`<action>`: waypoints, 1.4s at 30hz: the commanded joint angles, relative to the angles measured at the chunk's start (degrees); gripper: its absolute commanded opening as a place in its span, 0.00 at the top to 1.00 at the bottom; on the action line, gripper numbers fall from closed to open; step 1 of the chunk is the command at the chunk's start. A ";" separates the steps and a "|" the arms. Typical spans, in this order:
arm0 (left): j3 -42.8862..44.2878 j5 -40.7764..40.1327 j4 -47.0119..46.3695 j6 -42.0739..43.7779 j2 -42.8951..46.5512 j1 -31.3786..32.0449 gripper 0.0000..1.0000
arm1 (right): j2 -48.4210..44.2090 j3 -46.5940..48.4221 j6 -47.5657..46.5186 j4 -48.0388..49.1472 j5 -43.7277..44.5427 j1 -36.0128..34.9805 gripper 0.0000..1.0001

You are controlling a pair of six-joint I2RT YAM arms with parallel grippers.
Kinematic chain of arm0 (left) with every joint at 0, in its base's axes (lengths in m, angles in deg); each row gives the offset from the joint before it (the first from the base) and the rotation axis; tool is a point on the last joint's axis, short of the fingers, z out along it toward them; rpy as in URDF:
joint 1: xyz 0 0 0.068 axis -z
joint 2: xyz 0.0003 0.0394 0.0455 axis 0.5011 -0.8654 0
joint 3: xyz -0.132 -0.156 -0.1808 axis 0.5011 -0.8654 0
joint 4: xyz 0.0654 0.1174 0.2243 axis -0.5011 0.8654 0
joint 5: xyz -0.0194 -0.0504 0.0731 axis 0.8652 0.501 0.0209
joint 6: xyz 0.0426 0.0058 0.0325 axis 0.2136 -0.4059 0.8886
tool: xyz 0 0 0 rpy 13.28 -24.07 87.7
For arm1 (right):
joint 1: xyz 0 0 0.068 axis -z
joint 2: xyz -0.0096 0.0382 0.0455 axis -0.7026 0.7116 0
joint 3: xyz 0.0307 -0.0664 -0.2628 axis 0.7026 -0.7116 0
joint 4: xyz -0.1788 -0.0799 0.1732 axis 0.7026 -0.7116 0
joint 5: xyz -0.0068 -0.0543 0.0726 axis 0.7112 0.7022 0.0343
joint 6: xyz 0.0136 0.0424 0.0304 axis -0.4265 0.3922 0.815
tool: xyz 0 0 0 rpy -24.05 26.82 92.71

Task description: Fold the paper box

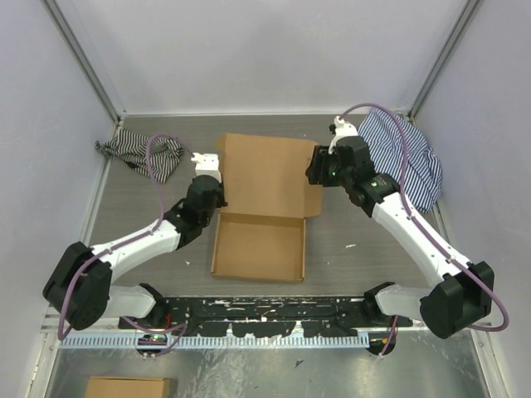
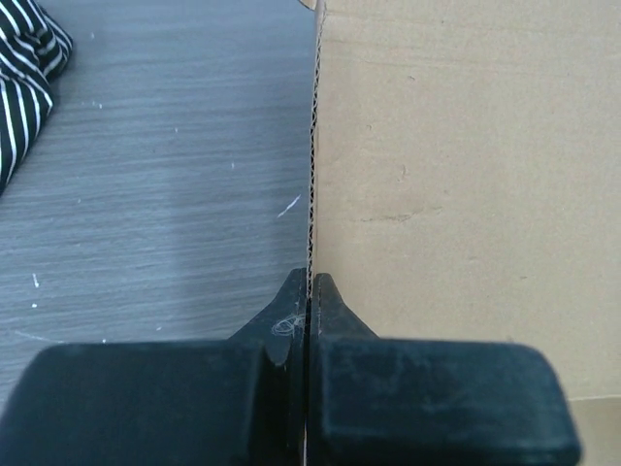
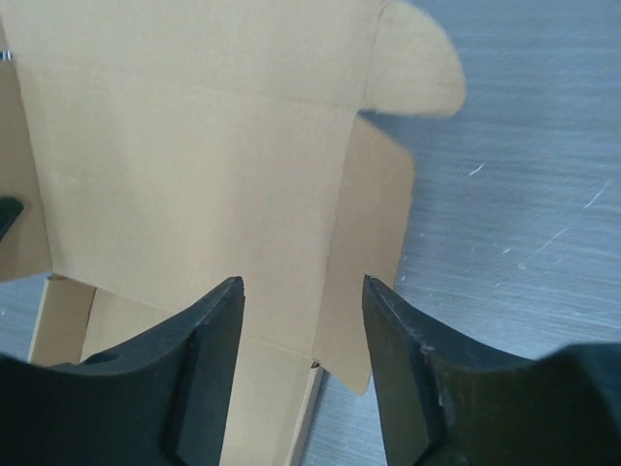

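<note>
Paper box (image 1: 259, 217) mid-bench (image 1: 133, 207): plain brown cardboard. Shallow tray formed at near end, lid panel open behind it, rounded side flap showing. Left tool (image 2: 309, 291) clenched on lid's corrugated left edge. Right tool (image 3: 303, 291) released, jaws apart by lid's right edge.

A lab robot cell: white panel walls (image 1: 249, 50), aluminium posts (image 1: 83, 60), grey table (image 1: 149, 217).

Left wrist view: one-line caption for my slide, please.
Left claw shut on the paper box edge, with grey table and a striped cloth beside it.
</note>
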 commanded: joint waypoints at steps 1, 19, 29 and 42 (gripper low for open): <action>-6.53 -0.08 -23.77 4.15 5.87 0.13 1.00 | -1.09 8.33 0.47 -2.23 8.09 -0.08 0.38; -14.38 3.49 -39.59 8.06 8.45 0.15 1.00 | 13.83 17.71 -5.37 -6.68 4.24 7.69 0.35; -14.69 5.76 -39.84 10.55 7.97 0.13 1.00 | 16.10 21.25 -12.85 -4.83 -19.35 15.87 0.35; -13.86 6.45 -40.31 10.41 5.59 0.11 1.00 | 30.35 32.08 -17.98 -3.20 -29.64 16.28 0.38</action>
